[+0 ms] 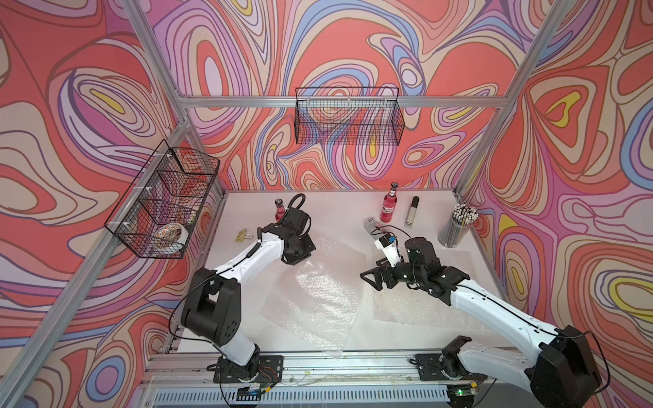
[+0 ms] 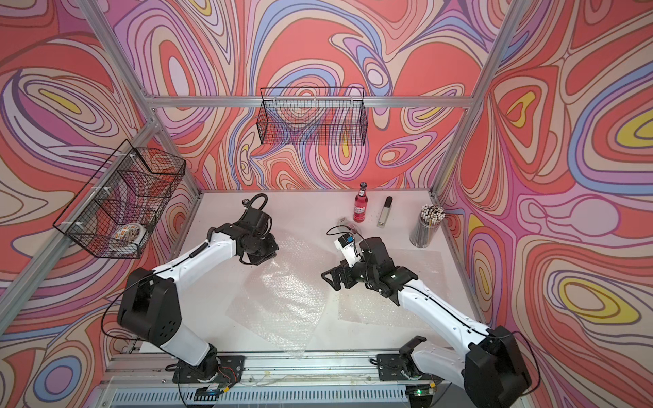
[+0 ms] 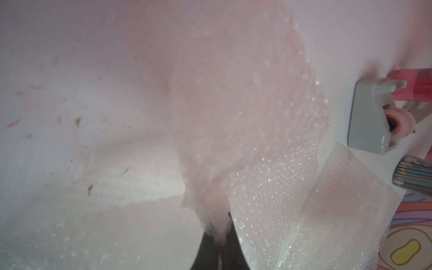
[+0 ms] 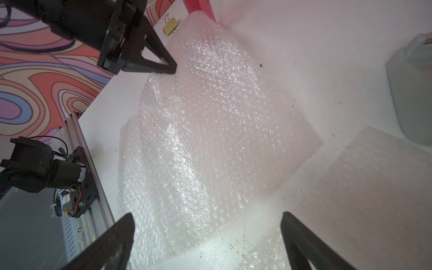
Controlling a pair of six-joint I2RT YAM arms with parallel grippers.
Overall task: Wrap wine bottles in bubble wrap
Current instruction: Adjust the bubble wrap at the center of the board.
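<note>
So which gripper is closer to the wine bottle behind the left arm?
Left. The left gripper, shut on a bubble wrap sheet, sits just in front of that wine bottle; the right gripper hangs open farther away, above the sheets.

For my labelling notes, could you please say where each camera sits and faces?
Top views: high over the front, looking down at the table; left arm and right arm show.
Left wrist: on the left arm, facing the bubble wrap pinched by the shut left gripper.
Right wrist: on the right arm, facing that sheet past the open right gripper.
Both wrist views share the tape dispenser.
</note>
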